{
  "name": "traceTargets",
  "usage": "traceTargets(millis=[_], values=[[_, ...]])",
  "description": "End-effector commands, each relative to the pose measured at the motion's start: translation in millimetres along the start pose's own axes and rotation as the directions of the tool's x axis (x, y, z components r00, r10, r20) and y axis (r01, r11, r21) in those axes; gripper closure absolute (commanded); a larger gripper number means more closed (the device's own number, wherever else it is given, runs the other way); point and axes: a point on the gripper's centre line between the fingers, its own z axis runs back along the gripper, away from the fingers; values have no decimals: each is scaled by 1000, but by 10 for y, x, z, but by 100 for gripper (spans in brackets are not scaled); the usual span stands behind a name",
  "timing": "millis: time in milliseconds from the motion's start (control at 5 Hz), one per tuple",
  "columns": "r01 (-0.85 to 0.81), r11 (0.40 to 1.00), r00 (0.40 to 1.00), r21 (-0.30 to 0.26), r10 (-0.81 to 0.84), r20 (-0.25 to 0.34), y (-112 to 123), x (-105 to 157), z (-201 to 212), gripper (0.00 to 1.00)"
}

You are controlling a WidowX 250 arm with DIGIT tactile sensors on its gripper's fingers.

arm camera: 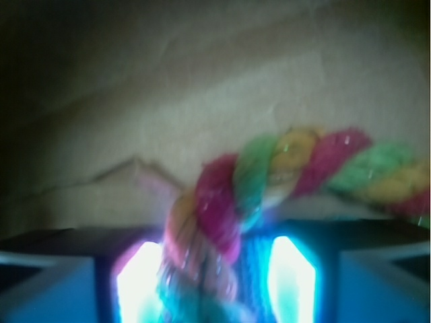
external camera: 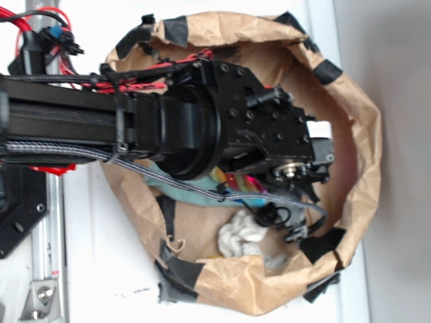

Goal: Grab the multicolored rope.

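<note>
The multicolored rope (arm camera: pixel 316 158), a thick twist of red, yellow and green strands, runs from between my gripper's (arm camera: pixel 215 272) pads up and off to the right over brown paper. Its near part (arm camera: pixel 202 222) fills most of the space between the two glowing pads (arm camera: pixel 138 282), leaving a narrow gap on the right side. The jaws stand apart around it. In the exterior view the gripper (external camera: pixel 316 165) is down inside the paper bag (external camera: pixel 367 134), and a short stretch of the rope (external camera: pixel 237 183) shows under the wrist.
A teal cloth (external camera: pixel 178 192) lies under the arm inside the bag. A knotted white rope sits near the bag's lower wall. The bag's taped brown rim rises all round the gripper. White table surface (external camera: pixel 101 269) surrounds the bag.
</note>
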Motion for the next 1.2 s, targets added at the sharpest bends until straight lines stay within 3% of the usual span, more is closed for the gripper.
traceTargets(millis=[0,200,400,600,800,1000], values=[[239,970,963,-30,-233,138,-57,48,402,100],[332,942,899,54,-334,283,82,229,938,100],[417,899,844,132,-437,309,191,261,1492,100],[524,846,823,99,-533,196,197,160,1652,100],[575,818,816,-14,-572,85,66,-35,1557,100],[591,807,805,10,-590,68,16,-143,1480,100]])
